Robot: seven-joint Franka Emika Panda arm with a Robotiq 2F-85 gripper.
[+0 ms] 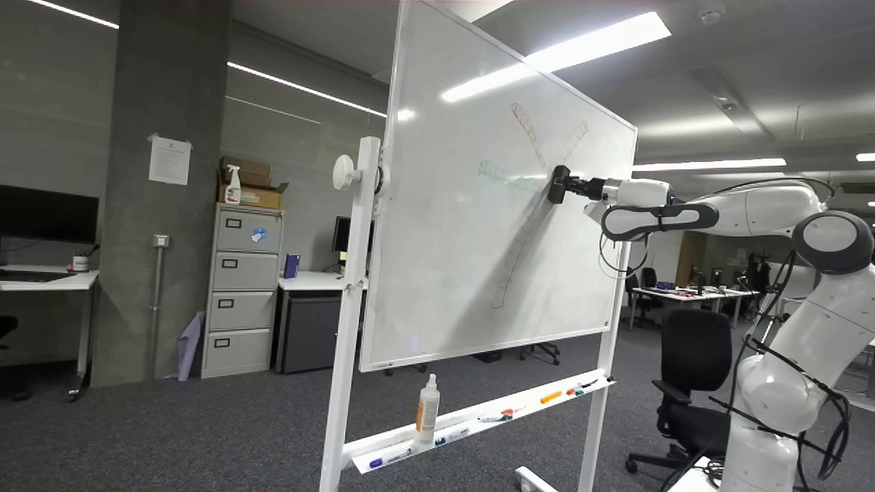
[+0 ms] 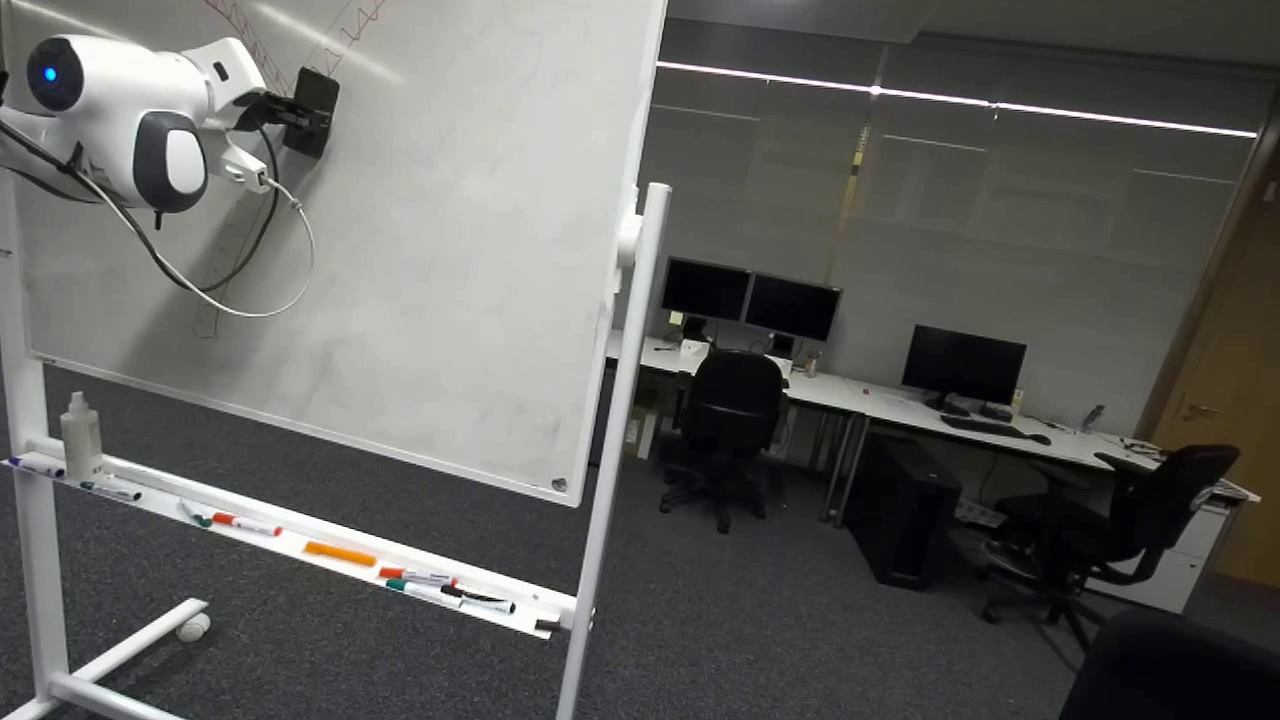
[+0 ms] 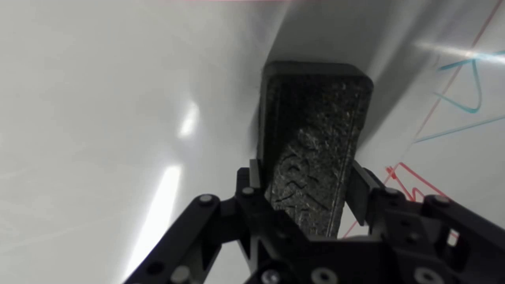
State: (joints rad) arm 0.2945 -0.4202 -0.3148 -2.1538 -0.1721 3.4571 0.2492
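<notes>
One black eraser-like block [image 3: 315, 118] is being pinched between both sides of my gripper [image 3: 305, 185], up at the whiteboard [image 2: 470, 230]; I'm not seeing whether it is touching. The board's lower edge [image 1: 478, 349] is running well below, leaving plenty of white surface for moving. Drawn strips [image 1: 519, 249] are converging around the block. Farther down, a tray [image 1: 478, 408] is carrying markers [image 2: 248, 525] and a bottle [image 1: 427, 413]; a white cable [image 2: 312, 250] is looping below the arm [image 2: 150, 90], in front of the board.
</notes>
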